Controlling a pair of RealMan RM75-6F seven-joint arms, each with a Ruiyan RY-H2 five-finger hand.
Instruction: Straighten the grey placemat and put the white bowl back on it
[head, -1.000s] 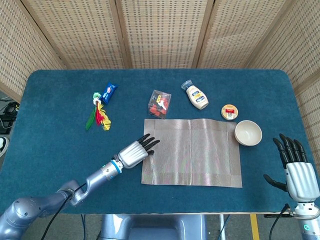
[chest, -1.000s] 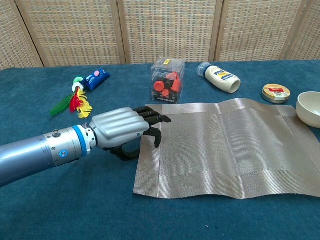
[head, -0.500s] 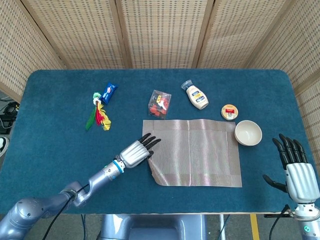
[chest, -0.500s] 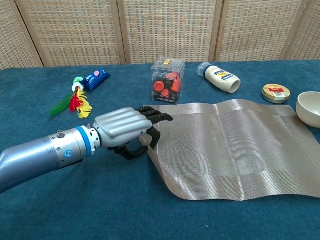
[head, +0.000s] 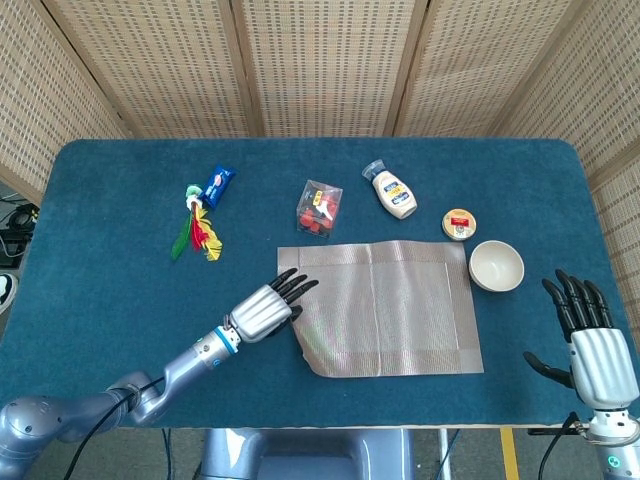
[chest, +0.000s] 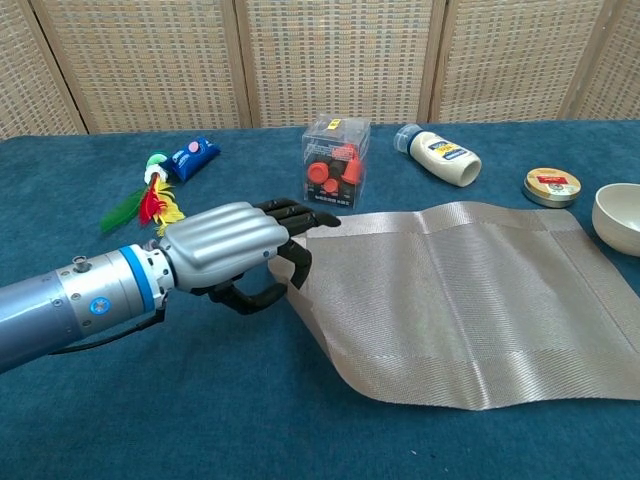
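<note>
One mat: grey placemat (head: 385, 308) lies mid-table, woven with a shiny ribbed weave, edges skewed, its near-left corner bent up and its surface rippled in the chest view.
Bowl: white bowl (head: 497, 266) sits on the blue cloth at 3 o'clock of the mat, just off its far-right corner, smooth and round, upright.
Left hand: left hand (chest: 235, 250) has its dark fingers (chest: 300, 216) stretched over the mat's left edge and the thumb curled below; it looks to pinch that edge, though the grip is partly hidden.
Right hand: right hand (head: 592, 335) hangs open at 4 o'clock of the mat, fingers spread, holding nothing, well apart from the bowl.
Table: table (head: 120, 300) wears a deep blue felt-like cover.
Clutter: clear box (chest: 336, 162) of red pieces stands at 11 o'clock, just beyond the mat.
</note>
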